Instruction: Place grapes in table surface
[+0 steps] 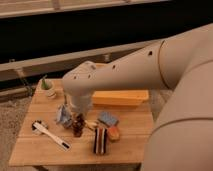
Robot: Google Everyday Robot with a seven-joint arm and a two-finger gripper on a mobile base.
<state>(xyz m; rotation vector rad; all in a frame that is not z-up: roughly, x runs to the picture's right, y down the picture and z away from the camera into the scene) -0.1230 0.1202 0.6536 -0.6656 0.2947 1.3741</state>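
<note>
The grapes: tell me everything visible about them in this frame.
The grapes are a small, elongated bunch of dark reddish-purple berries, plastic-looking, standing roughly upright right below the gripper at the arm's end. Their lower end reaches the table surface, left of centre. A crumpled bluish item sits just left, a dark-and-orange striped block to the right. Whether they are gripped is unclear.

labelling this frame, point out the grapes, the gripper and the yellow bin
grapes [78,125]: camera view, middle of the bunch
gripper [75,114]: camera view, its tip, over the grapes
yellow bin [120,97]: camera view, front wall
</note>
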